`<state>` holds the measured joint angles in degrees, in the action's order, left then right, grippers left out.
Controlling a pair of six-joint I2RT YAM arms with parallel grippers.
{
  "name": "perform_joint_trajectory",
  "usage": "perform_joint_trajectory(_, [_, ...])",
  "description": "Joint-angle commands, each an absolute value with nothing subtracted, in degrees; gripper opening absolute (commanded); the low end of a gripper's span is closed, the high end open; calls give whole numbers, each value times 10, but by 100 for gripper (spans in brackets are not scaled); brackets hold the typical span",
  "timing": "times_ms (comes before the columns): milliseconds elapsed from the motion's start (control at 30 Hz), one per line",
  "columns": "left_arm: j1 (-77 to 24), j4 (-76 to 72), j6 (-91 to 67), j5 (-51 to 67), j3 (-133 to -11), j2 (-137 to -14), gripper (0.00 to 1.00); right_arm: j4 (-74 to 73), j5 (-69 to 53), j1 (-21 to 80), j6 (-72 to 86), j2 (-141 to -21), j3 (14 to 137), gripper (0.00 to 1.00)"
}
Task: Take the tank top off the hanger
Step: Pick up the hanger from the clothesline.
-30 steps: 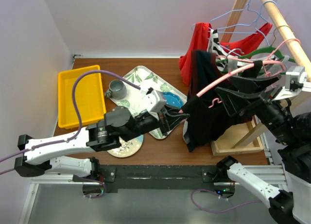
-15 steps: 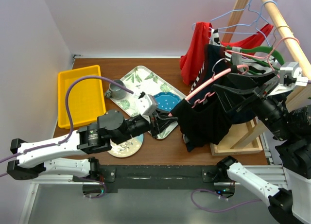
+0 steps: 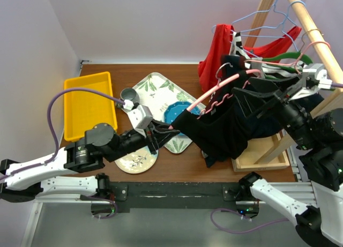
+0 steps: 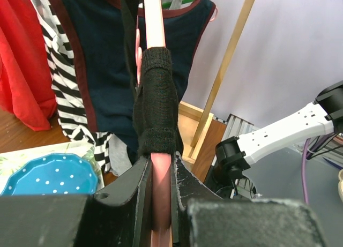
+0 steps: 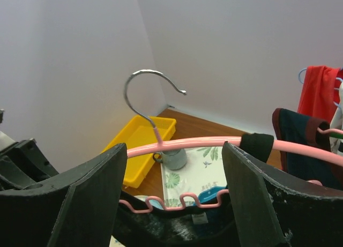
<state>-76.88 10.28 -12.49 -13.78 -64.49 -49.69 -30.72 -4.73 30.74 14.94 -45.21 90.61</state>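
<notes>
A black tank top hangs from a pink hanger that is held slanting in the air, off the rail. My left gripper is shut on the hanger's lower arm end. One black strap still wraps that arm just beyond the jaws. My right gripper is wide open just short of the hanger. In the right wrist view the gripper has the hanger crossing beyond its fingertips. The metal hook is free above, the other strap sits on the right arm, and the black cloth sags below.
A wooden rack at the right carries a red garment, a navy top, a striped one and more hangers. A yellow bin, floral tray, grey mug, blue bowl and plate lie left.
My left arm has drawn back to the left, pulling the hanger's lower end and the tank top with it. The hanger has tilted further, and the right gripper has barely moved.
</notes>
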Motion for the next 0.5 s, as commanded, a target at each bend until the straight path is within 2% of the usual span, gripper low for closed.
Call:
perform_joint_trajectory(0, [-767,94,-132,-143,-649,-476,0,-245,-87,309,166,-479,883,74])
perform_joint_trajectory(100, [-767,94,-137,-142,-642,-468,0,-214,-128,309,189,-494,868,72])
perform_joint_trajectory(333, [-767,93,-144,-135,-633,-467,0,-177,-136,309,207,-513,826,71])
perform_joint_trajectory(433, [-767,89,-147,-128,-630,-468,0,-165,-125,309,208,-514,810,64])
perform_joint_trajectory(467, [-767,88,-149,-127,-630,-468,0,-161,-120,309,207,-513,802,58])
